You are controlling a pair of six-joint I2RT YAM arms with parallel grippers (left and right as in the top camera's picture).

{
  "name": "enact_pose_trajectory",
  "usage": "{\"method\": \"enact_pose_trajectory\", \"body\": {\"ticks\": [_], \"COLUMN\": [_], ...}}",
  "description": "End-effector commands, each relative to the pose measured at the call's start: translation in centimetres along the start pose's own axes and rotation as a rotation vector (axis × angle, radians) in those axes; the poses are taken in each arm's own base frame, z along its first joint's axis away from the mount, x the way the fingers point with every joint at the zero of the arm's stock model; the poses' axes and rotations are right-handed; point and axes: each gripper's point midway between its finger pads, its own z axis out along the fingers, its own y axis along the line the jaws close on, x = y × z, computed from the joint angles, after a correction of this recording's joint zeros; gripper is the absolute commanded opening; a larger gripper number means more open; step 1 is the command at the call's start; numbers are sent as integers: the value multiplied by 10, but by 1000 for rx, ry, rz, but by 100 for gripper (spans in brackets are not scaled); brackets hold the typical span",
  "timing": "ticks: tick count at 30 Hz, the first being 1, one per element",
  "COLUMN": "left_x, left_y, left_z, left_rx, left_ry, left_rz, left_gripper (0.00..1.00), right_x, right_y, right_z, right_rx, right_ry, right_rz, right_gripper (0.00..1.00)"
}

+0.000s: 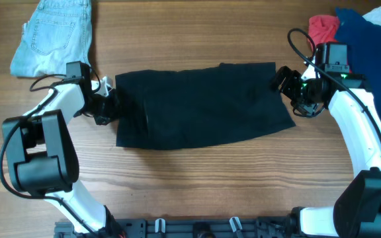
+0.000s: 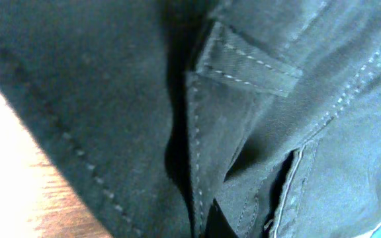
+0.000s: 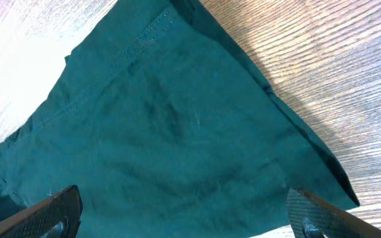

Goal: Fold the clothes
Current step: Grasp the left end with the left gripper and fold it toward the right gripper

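The black garment (image 1: 204, 106) lies spread flat across the middle of the table. My left gripper (image 1: 108, 106) is at its left edge. The left wrist view is filled by black fabric (image 2: 98, 99) with a belt loop (image 2: 243, 66) and seams. The fingers show only as a dark wedge (image 2: 210, 223) at the bottom centre, and they appear shut on the cloth. My right gripper (image 1: 288, 84) is at the garment's right edge. In the right wrist view its fingers (image 3: 180, 225) are wide open over the garment's corner (image 3: 164, 132).
Light-blue denim shorts (image 1: 55, 33) lie at the back left, just behind the left arm. A red garment (image 1: 324, 28) and a navy-blue one (image 1: 366, 39) are piled at the back right, behind the right arm. Bare wooden table (image 1: 197, 185) lies in front.
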Motion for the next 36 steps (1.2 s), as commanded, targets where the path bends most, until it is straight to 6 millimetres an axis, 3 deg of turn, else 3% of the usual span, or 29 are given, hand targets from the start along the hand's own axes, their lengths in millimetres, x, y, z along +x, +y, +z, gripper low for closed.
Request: {"method": "enact_pose_trajectory", "body": {"ticks": [1, 3, 6, 8, 10, 12, 15, 19, 20, 22, 25, 30, 36], "left_x": [4, -10, -35, -47, -57, -56, -31, -3, 9, 19, 26, 18, -5], "left_y": [67, 78, 72, 51, 16, -20, -72, -107, -124, -146, -171, -161, -108], "left_z": [-8, -39, -83, -113, -134, -137, -114, -94, -89, -95, -121, -168, -197], "left_rx": [-296, -357, -383, -392, -384, -377, -378, -426, -432, -411, -365, -409, -492], "left_ry": [17, 4, -38, -58, -86, -95, -50, -16, -18, -47, -128, -259, -278], "left_rz": [-138, -187, -220, -203, -133, -50, 101, 220, 284, 345, 398, 378, 239], "left_gripper": [4, 4, 4, 4, 4, 4, 4, 4, 4, 4, 4, 4, 4], "right_x": [0, -1, 1, 2, -4, -6, -1, 0, 2, 7, 17, 29, 32], "right_y": [6, 7, 12, 23, 30, 31, 35, 33, 30, 26, 22, 4, 4], "right_z": [-2, -2, -3, -3, -4, -3, 1, 10, 19, 34, 64, 98, 99], "right_rx": [-17, -19, -52, -107, -139, -142, -140, -123, -110, -99, -75, -9, 3], "right_ry": [1, -2, 13, 22, 0, -7, 3, 13, 35, 79, 145, 218, 224], "right_rz": [-22, -22, -24, -30, -35, -22, -40, -39, -32, -20, -12, 26, 16], "right_gripper": [100, 100, 100, 99, 99, 99, 98, 97, 96, 95, 86, 57, 53]}}
